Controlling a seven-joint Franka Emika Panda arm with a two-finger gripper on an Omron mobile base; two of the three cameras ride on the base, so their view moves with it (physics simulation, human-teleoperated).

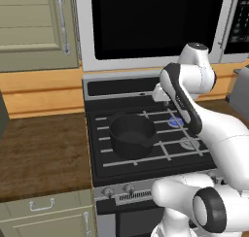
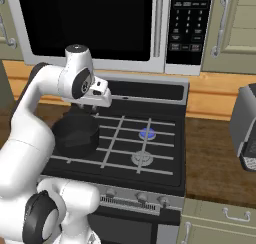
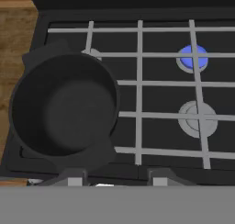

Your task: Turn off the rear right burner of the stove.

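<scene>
A: Where's the burner (image 3: 192,58) we have to shut off?

B: At the back right of the stove (image 2: 165,158), glowing blue under the grate bars. The larger pale burner (image 3: 198,119) sits just in front of it, unlit, and the black pot (image 3: 64,109) sits over on the left half of the stove.

A: So what does doing this step well call for?

B: I'd say picking the right knob. The knobs (image 2: 141,196) run in a row along the stove's front edge, below the grates, and the markings are too small to read. The gripper has to come down from above the stove to that front edge, meet one knob squarely and turn it until the blue goes dull. The pot is near the path, so I'd keep the hand to the right of it on the way down.

A: And how's the arm placed now?

B: It rises from the base in front of the stove, bends at a high elbow and holds the hand above the front middle of the stove, to the right of the pot, looking down on the grates.

A: The gripper (image 3: 116,176)?

B: Its two dark tips stand apart at the bottom of the hand view with nothing between them, so it looks spread and empty.
</scene>
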